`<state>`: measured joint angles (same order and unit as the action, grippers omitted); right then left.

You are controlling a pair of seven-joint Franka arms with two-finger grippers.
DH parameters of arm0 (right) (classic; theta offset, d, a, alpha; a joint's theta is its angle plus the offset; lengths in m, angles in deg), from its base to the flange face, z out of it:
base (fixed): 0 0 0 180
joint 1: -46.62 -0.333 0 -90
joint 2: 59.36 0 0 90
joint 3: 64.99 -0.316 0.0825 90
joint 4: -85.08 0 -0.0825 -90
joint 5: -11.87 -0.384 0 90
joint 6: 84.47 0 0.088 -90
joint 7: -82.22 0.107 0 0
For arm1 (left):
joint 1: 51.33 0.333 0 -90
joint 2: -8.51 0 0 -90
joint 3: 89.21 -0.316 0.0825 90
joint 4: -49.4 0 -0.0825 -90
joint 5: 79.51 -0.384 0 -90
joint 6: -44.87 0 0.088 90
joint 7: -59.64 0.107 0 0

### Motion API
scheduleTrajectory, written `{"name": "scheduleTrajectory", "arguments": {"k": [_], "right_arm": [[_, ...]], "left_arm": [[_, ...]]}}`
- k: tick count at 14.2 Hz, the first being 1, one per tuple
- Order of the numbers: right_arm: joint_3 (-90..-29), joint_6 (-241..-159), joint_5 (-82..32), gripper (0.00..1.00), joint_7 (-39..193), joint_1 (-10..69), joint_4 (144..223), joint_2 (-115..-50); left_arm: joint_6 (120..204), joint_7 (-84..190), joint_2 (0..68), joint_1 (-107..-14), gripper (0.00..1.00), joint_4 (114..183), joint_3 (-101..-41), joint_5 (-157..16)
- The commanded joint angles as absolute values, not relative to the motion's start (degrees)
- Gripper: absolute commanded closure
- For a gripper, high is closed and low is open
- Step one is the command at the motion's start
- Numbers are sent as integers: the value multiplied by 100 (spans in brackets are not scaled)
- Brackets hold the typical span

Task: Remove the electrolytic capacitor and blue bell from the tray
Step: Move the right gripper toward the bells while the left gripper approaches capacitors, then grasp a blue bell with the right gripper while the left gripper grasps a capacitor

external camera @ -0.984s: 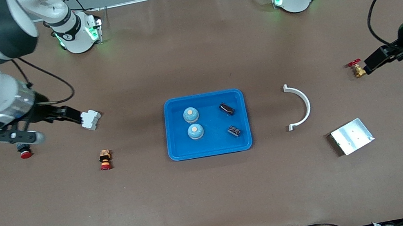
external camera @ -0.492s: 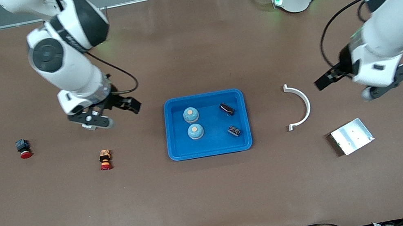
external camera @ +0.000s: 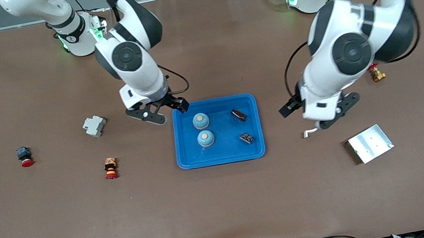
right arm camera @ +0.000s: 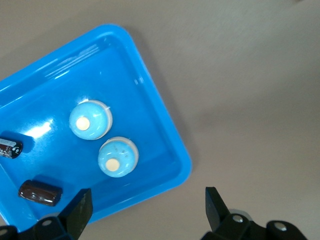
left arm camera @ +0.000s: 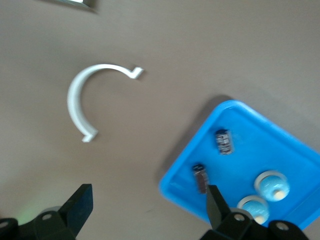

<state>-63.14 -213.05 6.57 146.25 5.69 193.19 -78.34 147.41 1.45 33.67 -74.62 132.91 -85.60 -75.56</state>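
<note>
A blue tray (external camera: 224,149) in the middle of the table holds two light-blue bells (external camera: 200,120) (external camera: 206,138) and two dark capacitors (external camera: 238,114) (external camera: 246,138). My right gripper (external camera: 170,111) is open and empty over the tray's corner toward the right arm's end. Its wrist view shows the tray (right arm camera: 60,80), both bells (right arm camera: 90,119) (right arm camera: 117,156) and both capacitors (right arm camera: 10,148) (right arm camera: 40,192) past the open right gripper (right arm camera: 147,210). My left gripper (external camera: 291,109) is open and empty over bare table beside the tray; in its wrist view the left gripper (left arm camera: 147,210) is by the tray (left arm camera: 260,150).
A white curved piece (left arm camera: 87,95) lies beside the tray, mostly under the left arm in the front view. A metal plate (external camera: 370,143) and brass valve (external camera: 376,73) lie toward the left arm's end. A white breaker (external camera: 94,126) and two red-button switches (external camera: 24,156) (external camera: 110,168) lie toward the right arm's end.
Both arms have swung in from the table's ends toward the tray. The things in the tray have not moved.
</note>
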Motion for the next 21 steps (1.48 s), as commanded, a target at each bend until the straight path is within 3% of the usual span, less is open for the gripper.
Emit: {"name": "scheduleTrajectory", "arguments": {"k": [1,7,12,21], "right_arm": [[-6226,-21691,703,0,15076,251,19258,-8202],[-6226,-22140,712,0,15384,31,18968,-8923],[-6209,-22167,712,0,15517,-40,18406,-9521],[-6191,-22483,1090,0,15517,13,18238,-9873]], "left_arm": [[15287,-660,3724,-7752,0,13185,-8578,-7215],[16544,-1330,4182,-8210,0,13202,-8578,-6519],[16616,-1348,4428,-8456,0,13588,-8587,-6904],[17512,-1867,4701,-8561,0,14300,-8595,-7072]]}}
